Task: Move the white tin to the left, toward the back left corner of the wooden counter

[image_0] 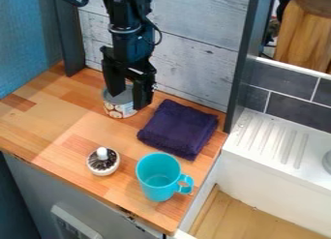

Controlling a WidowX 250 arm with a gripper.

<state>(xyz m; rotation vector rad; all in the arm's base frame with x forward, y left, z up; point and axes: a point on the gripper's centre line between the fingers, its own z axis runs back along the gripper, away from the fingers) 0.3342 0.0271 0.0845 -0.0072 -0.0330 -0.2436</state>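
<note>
The black gripper point(128, 100) hangs pointing down at the back of the wooden counter, over a can point(119, 110) with a patterned label. Its two fingers stand apart: one overlaps the can's top, the other is along the can's right side. Whether they touch the can, I cannot tell. Part of the can's rim is hidden behind them. Just right of the can lies a folded dark purple cloth point(178, 129). A turquoise mug point(159, 177) stands upright near the front, its handle to the right. Left of the mug is a small white pot point(103, 169) with a dark ribbed top and white knob.
A whitewashed plank wall point(194, 54) rises close behind the can and cloth. A dark upright post point(238, 83) bounds the counter at the right back. Beyond it are a white ridged drainboard point(275, 141) and a grey tiled wall point(294, 107). A blue wall point(22, 44) stands at left.
</note>
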